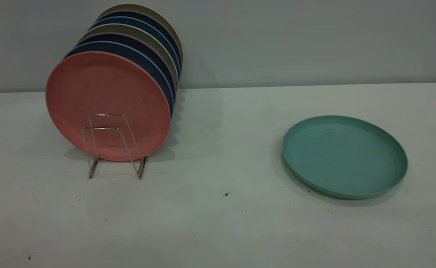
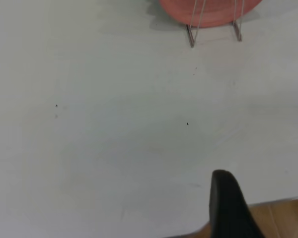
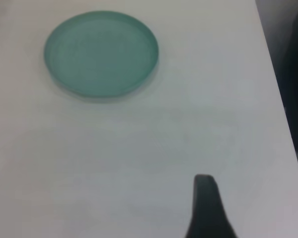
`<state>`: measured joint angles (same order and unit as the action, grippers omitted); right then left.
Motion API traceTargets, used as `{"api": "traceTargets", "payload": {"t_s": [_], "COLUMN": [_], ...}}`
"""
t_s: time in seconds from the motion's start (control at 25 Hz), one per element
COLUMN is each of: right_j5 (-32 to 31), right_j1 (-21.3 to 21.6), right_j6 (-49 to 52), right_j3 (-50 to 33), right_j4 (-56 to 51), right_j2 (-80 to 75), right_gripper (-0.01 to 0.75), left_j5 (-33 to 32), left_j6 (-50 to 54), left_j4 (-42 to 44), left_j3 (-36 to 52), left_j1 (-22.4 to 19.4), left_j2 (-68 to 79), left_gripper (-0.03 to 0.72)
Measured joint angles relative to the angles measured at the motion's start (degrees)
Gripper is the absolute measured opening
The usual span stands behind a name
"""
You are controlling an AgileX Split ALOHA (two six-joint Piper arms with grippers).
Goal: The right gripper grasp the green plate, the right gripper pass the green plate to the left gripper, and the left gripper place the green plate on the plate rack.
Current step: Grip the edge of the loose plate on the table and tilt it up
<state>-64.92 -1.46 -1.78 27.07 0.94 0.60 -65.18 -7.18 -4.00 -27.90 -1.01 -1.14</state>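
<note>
Green plate (image 1: pixel 345 156) lies flat on the white counter (image 1: pixel 218 208), well apart from the plate rack (image 1: pixel 114 145), where a salmon-pink plate (image 1: pixel 108 104) stands upright in front of several darker plates. Left gripper (image 2: pixel 260 208) hangs over the counter's near edge, the rack far ahead. Right gripper (image 3: pixel 248 213) hovers away from the green plate. Whether either gripper's jaws are apart cannot be told.

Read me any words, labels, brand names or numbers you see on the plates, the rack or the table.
None: no text, label, brand or number shows in any view.
The green plate is plain.
The pink plate at the front of the plate rack is plain.
The table has only small dark specks, not writing.
</note>
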Motion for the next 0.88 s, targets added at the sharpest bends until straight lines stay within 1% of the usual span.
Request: {"api": "traceTargets", "payload": {"t_s": [0.08, 0.16, 0.28, 0.36, 0.6, 0.76, 0.88], "right_j5": [0.2, 1.5, 4.4, 7.0, 17.1, 22.2, 25.8], "right_j1": [0.0, 0.0, 0.0, 0.0, 0.0, 0.0, 0.0], "right_j6": [-0.1, -0.6, -1.5, -2.6, -7.3, -13.1, -18.5], "right_j3": [0.4, 1.2, 3.5, 5.3, 10.3, 13.1, 14.4], "right_j4": [0.0, -0.9, -3.3, -4.9, -9.1, -14.4, -19.4], "right_j2": [-2.4, -6.7, -15.3, -21.4, -39.4, -49.9, -57.6], "right_gripper": [0.511, 0.511, 0.511, 0.511, 0.511, 0.511, 0.511], "left_j5": [0.5, 2.4, 6.2, 8.3, 15.9, 21.6, 23.8], "left_j6": [1.2, 2.8, 3.6, 1.7, -5.8, -9.5, -11.1], "left_j4": [0.1, 0.1, -1.1, -2.2, -4.0, -4.3, -6.2], "left_j3": [-0.3, -1.3, -4.1, -6.6, -16.6, -22.3, -25.5], "left_j1": [0.0, 0.0, 0.0, 0.0, 0.0, 0.0, 0.0], "left_j2": [1.3, 5.1, 13.8, 20.4, 40.6, 52.2, 60.7], "left_gripper": [0.421, 0.451, 0.505, 0.530, 0.542, 0.542, 0.542]}}
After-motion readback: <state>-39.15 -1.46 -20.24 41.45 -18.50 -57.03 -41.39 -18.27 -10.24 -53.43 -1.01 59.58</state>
